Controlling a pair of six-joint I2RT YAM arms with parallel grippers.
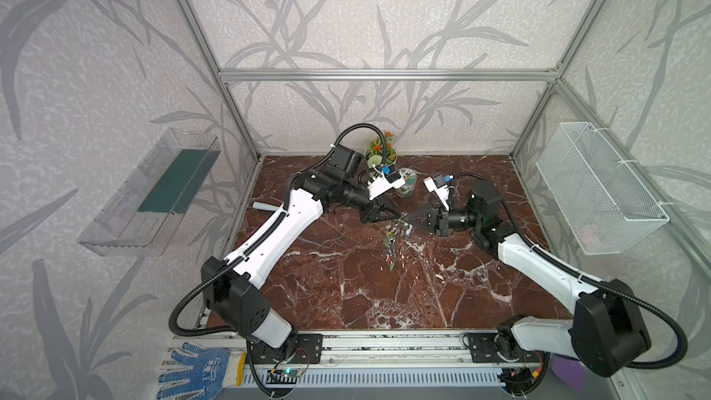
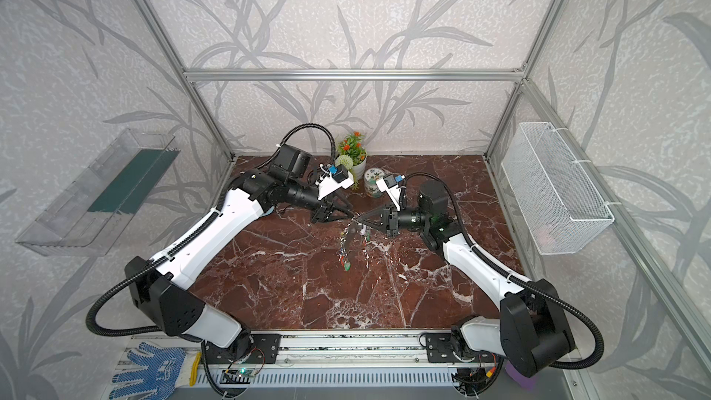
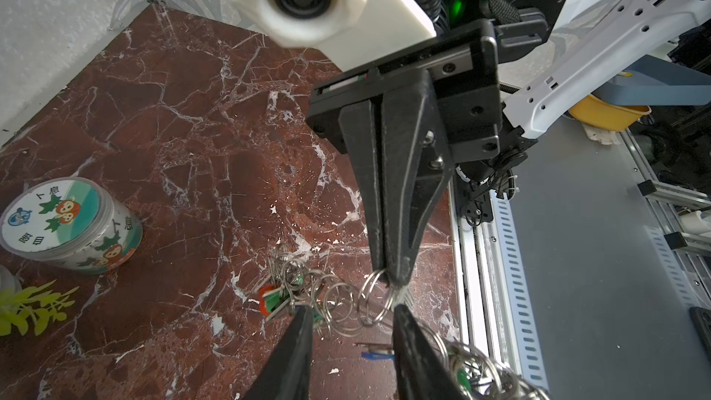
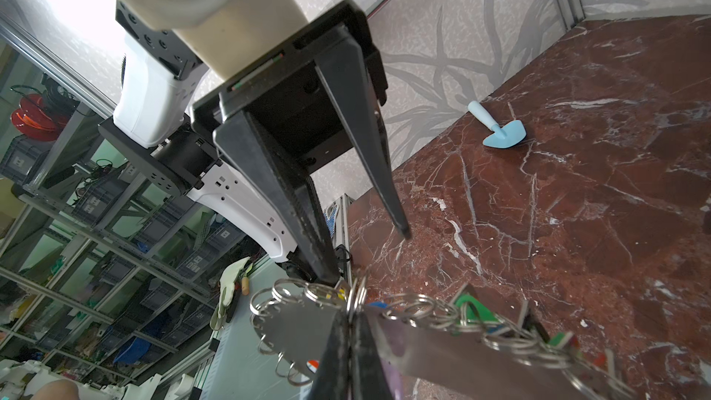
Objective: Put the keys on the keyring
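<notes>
the lilac-tagged key [image 4: 394,375] shows only as a sliver of lilac tag in the right wrist view. it is tucked just under the fingers of the right gripper [image 4: 352,317] and against the flat metal band of the keyring [image 4: 461,352]. the keyring hangs as a long bunch of small rings and coloured tags from the two gripper tips down to the desk [image 1: 346,294], a little behind the desk's middle in both top views. the right gripper is clenched on the top of that bunch, with one small split ring pinched at its tip — i read it as carrying the whole keyring. the left gripper [image 3: 352,307] meets it nose to nose with its jaws released: one finger brushes the rings, the other stands free in the air, and nothing is between them.

how far along? i cannot tell whether the lilac key's own ring is threaded onto the band or merely pressed against it — the fingers hide the join. my judgement is that threading is the step in hand, and that the left gripper must take hold before the loop can be worked. along the back edge stand a printed tin [image 1: 406,186] and a potted plant [image 1: 381,148]. a blue brush [image 4: 500,132] lies near the left edge.
</notes>
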